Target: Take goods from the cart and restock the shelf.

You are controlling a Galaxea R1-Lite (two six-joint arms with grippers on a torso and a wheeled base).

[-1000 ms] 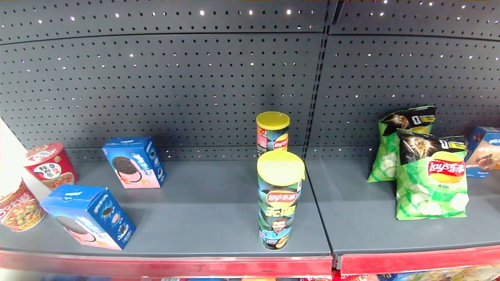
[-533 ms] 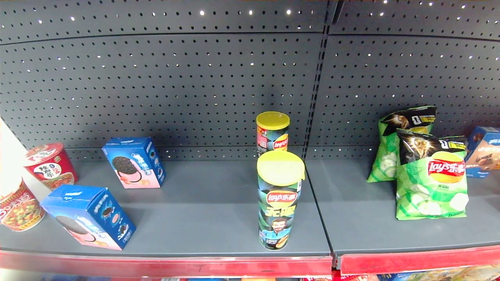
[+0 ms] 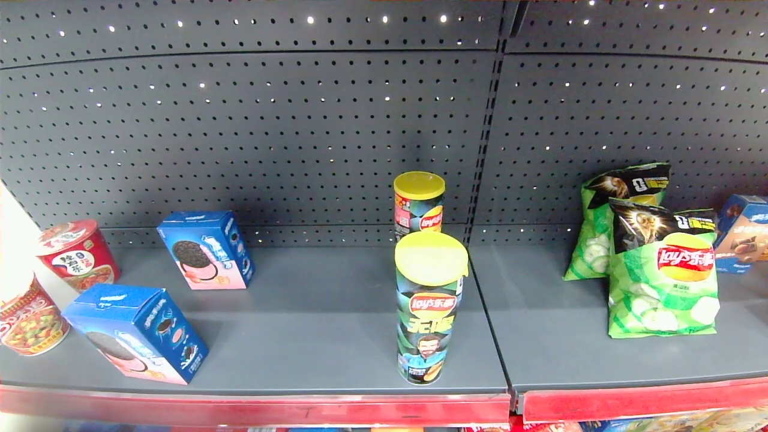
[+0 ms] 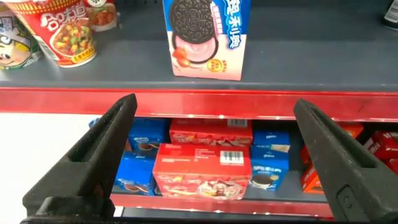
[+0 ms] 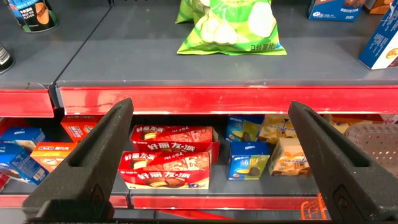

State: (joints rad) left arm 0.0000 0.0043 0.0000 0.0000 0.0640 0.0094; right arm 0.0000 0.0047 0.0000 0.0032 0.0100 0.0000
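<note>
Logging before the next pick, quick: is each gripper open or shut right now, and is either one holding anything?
Left gripper: open, holding nothing.
Right gripper: open, holding nothing.

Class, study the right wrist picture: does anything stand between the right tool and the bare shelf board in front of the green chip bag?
Nothing visible does. The right tool hangs open and empty before the red front edge of the shelf. Bare board lies just beyond that edge, and the chip bag lies farther back.
</note>
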